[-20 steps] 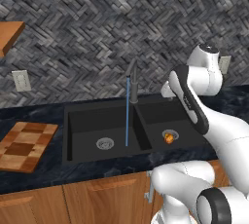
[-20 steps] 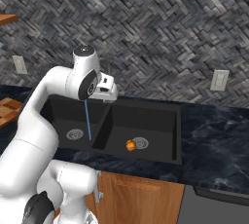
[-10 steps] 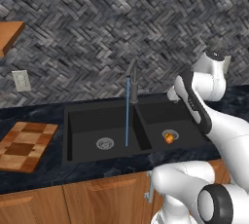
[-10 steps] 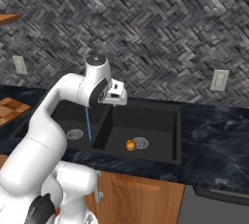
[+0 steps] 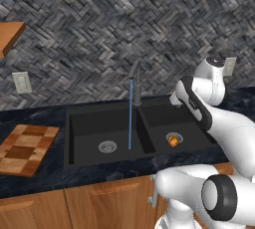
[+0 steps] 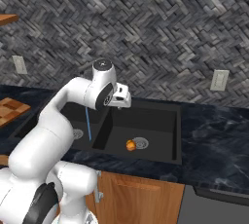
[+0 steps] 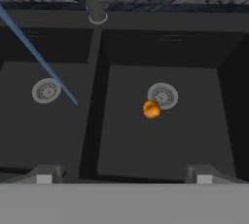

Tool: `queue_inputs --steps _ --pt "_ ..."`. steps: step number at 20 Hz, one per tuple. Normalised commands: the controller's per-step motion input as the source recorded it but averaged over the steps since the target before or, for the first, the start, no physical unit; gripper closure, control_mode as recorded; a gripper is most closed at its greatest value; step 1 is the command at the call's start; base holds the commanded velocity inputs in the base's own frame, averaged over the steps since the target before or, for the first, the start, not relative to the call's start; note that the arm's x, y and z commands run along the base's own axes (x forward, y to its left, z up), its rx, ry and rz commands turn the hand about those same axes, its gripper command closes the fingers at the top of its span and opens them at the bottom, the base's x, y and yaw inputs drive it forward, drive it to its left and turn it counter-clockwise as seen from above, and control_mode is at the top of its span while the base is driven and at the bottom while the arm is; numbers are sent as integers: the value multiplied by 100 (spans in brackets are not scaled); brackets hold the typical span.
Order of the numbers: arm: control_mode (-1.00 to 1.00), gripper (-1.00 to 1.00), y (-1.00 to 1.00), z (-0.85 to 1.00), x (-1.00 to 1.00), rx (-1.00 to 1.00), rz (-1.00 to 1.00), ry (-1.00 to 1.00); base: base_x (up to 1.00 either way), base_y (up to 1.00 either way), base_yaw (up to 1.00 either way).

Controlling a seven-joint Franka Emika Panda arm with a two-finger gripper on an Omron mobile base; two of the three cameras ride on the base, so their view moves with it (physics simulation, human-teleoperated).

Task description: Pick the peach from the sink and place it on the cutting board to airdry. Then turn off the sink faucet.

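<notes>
So far: nothing of the task is done, as I read it; both the pick and the faucet step are left.
Peach (image 7: 151, 109): I see it on the floor of the sink's right basin, touching the front-left edge of that basin's round silver drain (image 7: 163, 95); nothing holds it.
Sink (image 5: 69, 123): black double basin set into the dark counter; the left basin is bare apart from its own drain.
Gripper (image 7: 124, 174): I have it above the sink, looking down over the front rim, roughly over the divider and the right basin; its finger tips (image 7: 44, 174) stand wide apart, so the jaws are open and empty, well above the fruit.
Cutting board (image 5: 25, 148): checkered wood, lying on the counter left of the sink near the front edge, bare, well apart from the peach.
Sink faucet (image 5: 135, 81): upright at the back rim by the divider, with a thin blue stream (image 5: 130, 118) falling into the left basin, so the water is on.
Left to do, in my judgement: descend into the right basin, close on the peach, carry it across to the board, then shut off the faucet.
</notes>
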Motion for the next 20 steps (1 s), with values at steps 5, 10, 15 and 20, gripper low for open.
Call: queue_inputs --steps 5,10,15,20 --pt "-100 -100 0 -57 4 -6 0 0 0 0 0" --pt "-100 -100 0 -43 0 -2 -3 0 0 0 0" --pt "-100 -100 -1 -30 0 0 -3 0 0 0 0" --pt "-100 -100 -4 -18 6 0 -2 2 0 0 0"
